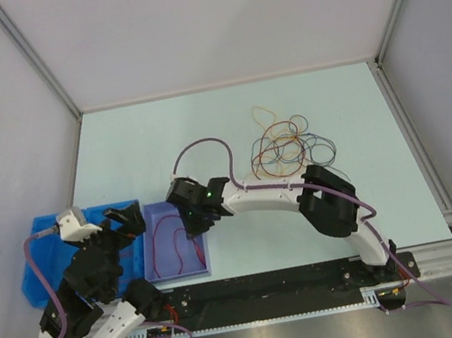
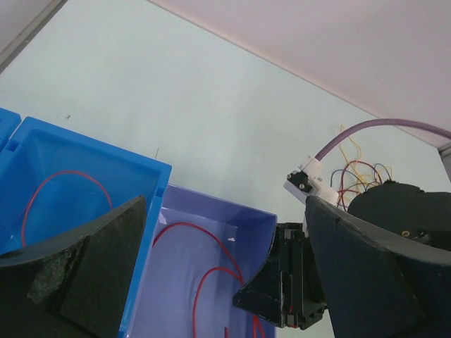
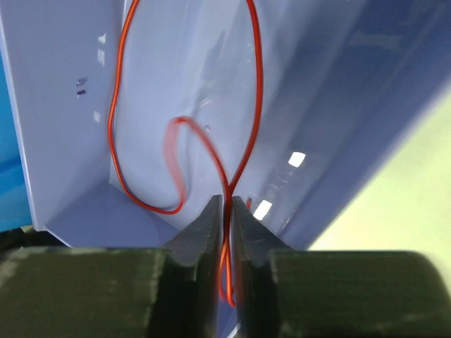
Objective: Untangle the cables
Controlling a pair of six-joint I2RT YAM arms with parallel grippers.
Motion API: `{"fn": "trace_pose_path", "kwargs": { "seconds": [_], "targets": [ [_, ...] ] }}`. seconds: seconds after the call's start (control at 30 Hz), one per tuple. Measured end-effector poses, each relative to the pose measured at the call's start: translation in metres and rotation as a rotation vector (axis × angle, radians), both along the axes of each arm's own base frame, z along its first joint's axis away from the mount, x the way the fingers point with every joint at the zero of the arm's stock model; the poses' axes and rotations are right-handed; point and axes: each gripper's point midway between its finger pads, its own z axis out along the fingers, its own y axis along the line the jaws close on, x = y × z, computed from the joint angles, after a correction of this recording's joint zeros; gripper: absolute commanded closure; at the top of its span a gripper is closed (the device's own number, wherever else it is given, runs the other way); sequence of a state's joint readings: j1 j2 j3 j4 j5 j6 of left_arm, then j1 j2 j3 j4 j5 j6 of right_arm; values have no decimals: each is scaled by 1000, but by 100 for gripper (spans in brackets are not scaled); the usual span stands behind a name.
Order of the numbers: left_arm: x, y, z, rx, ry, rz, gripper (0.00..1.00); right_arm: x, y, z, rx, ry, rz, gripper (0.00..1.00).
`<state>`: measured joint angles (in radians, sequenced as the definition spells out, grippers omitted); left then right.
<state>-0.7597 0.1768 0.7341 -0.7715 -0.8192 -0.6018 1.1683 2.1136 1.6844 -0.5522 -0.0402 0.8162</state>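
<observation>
From above, the right fingers [image 1: 193,223] hang over a lavender bin [image 1: 164,272] that sits at the counter's [image 1: 142,140] near edge, left of its middle. A red cable [image 1: 170,231] trails from them onto the bin floor. The left fingers [image 1: 125,217] are spread wide over the blue bin [image 1: 35,255] in the near left corner, with nothing between them. The other cables [image 1: 292,144], orange, yellow, blue and dark loops, lie heaped together right of the counter's middle, well apart from both bins.

The left wrist view confirms the left fingers [image 2: 106,253] stand fully apart and empty. Below them the blue bin [image 2: 151,183] holds one red loop [image 2: 67,174], and the lavender bin [image 2: 246,218] beside it holds the red cable [image 2: 204,243]. The heap of cables [image 2: 352,176] shows small beyond the right arm.

In the right wrist view the right fingers [image 3: 211,232] are nearly together, with the red cable [image 3: 258,70] running down through the slim gap. I cannot tell whether they pinch it or have just let go. Most of the loop already rests against the lavender bin's wall [image 3: 63,141] and floor.

The step looks like dropping a freed cable into its bin. Next, those fingers would need to part fully, lift clear without snagging the loop, and go back to the heap for one outlying strand.
</observation>
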Motion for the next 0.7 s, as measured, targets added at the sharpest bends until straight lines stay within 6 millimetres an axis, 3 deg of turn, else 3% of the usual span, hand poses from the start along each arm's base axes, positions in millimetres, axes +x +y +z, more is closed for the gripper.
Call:
{"fn": "trace_pose_path", "kwargs": {
  "seconds": [0.2, 0.4, 0.53, 0.63, 0.7],
  "targets": [
    [0, -3, 0, -2, 2, -14, 0, 14, 0, 23, -24, -74, 2, 52],
    [0, -5, 0, 3, 1, -29, 0, 37, -4, 61, -11, -169, -3, 49],
    [1, -14, 1, 18, 2, -79, 0, 65, -29, 99, 11, -235, -57, 49],
    [3, -26, 2, 31, 6, -136, 0, 94, -65, 143, 55, -324, -144, 46],
    [4, -33, 1, 41, 17, -168, 0, 102, -93, 162, 69, -361, -200, 46]
  ]
}}
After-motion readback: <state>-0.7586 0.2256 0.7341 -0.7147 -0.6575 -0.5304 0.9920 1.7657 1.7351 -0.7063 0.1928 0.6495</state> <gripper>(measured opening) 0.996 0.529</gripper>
